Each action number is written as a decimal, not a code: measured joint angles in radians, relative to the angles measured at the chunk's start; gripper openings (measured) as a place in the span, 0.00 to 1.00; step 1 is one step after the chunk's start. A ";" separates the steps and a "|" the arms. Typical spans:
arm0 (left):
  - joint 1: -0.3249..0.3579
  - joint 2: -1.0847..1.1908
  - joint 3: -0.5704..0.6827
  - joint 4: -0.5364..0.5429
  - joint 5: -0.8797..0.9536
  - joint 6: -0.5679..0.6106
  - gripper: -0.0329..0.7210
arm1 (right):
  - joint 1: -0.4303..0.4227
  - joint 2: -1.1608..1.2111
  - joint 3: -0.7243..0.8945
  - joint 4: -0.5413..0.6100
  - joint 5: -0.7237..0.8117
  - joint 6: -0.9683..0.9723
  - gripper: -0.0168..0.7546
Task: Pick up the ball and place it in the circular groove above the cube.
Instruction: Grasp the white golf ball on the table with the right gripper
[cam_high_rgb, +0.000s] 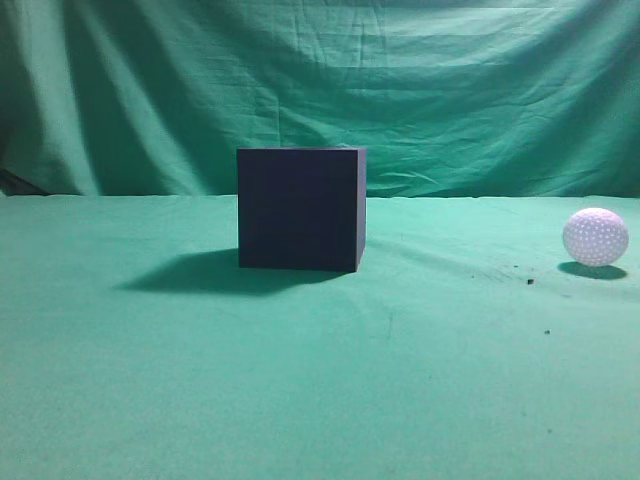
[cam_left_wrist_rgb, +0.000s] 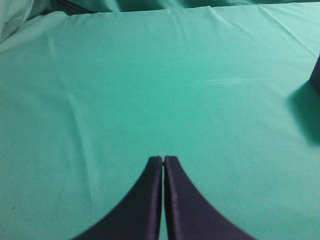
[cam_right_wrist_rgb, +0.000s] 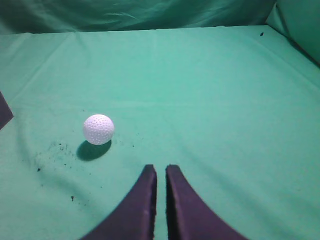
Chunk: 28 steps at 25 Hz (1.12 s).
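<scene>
Nothing done yet, as I read it. The ball (cam_high_rgb: 595, 237) sits on the green cloth (cam_high_rgb: 320, 400), well right of the cube (cam_high_rgb: 300, 208). My right gripper (cam_right_wrist_rgb: 160, 171) is clenched and empty near the ball; my left gripper (cam_left_wrist_rgb: 163, 160) likewise clenched on nothing. Grasp, lift and placing all remain; the groove isn't visible.

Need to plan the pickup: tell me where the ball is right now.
The ball lies on the green cloth at the far right of the exterior view, well right of the cube; in the right wrist view it sits ahead-left of the right gripper.
</scene>
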 joint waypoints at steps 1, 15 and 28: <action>0.000 0.000 0.000 0.000 0.000 0.000 0.04 | 0.000 0.000 0.000 0.000 0.000 0.000 0.08; 0.000 0.000 0.000 0.000 0.000 0.000 0.04 | 0.000 0.000 0.000 -0.088 -0.270 -0.077 0.08; 0.000 0.000 0.000 0.000 0.000 0.000 0.04 | 0.000 0.256 -0.269 -0.001 -0.269 0.084 0.08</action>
